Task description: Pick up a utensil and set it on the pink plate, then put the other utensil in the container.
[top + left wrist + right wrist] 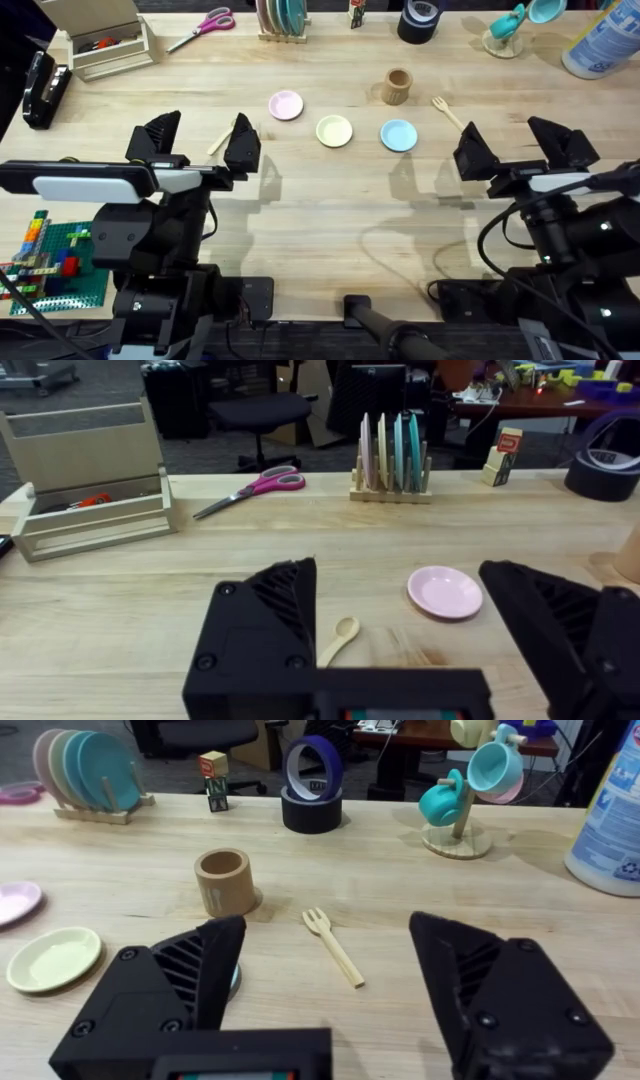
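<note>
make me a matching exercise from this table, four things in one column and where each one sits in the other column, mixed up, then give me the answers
Things:
1. wooden spoon
2. wooden fork
3. wooden cup
4. yellow plate

Places:
A. between the pink plate and the blue plate
B. lying between the open fingers of the left hand
C. on the table just ahead of the right hand, right of the cup
D. standing behind the blue plate, left of the fork

Pairs: 1-B, 2-C, 3-D, 4-A
</note>
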### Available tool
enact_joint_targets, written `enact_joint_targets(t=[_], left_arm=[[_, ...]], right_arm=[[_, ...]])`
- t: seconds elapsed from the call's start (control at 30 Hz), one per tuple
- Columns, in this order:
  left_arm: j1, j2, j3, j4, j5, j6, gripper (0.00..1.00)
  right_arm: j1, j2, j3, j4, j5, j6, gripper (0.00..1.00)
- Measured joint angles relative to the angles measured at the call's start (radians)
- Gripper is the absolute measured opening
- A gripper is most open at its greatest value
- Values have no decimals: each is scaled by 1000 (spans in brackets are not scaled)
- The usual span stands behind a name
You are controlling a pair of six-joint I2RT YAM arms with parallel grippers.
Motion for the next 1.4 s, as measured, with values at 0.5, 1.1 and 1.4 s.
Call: enact_joint_targets(t=[0.5,1.1,1.4], left_arm=[[0,0,0,0,0,0,995],[0,0,0,7,27,3,993],[0,0,149,-159,31,17,993]], right_arm=[[0,0,0,-4,0,0,998],[0,0,0,2,-1,0,996],[0,2,140,-222,-8,-4,996]])
